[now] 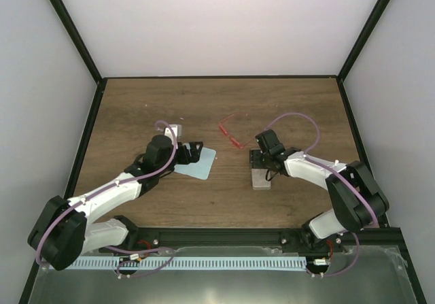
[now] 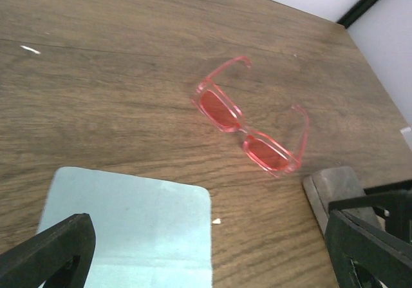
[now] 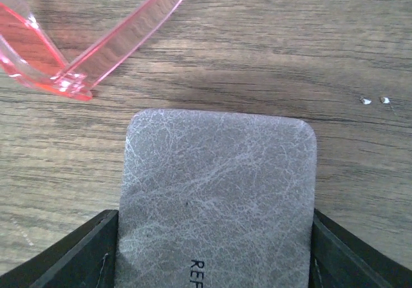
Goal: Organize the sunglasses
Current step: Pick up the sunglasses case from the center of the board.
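Right claw (image 3: 214, 230) gripping grey case (image 3: 219, 172), left claw (image 2: 211, 230) spread open over blue cloth (image 2: 129, 223) — sunglasses (image 2: 251, 124) outside it, on table (image 1: 136, 107).

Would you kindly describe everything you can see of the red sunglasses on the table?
The sunglasses are a small pair in translucent red-pink plastic, with rectangular tinted lenses and slender arms. Both arms are unfolded. They rest on the wooden table, one corner close to the grey case but apart from it. Nothing grips them.
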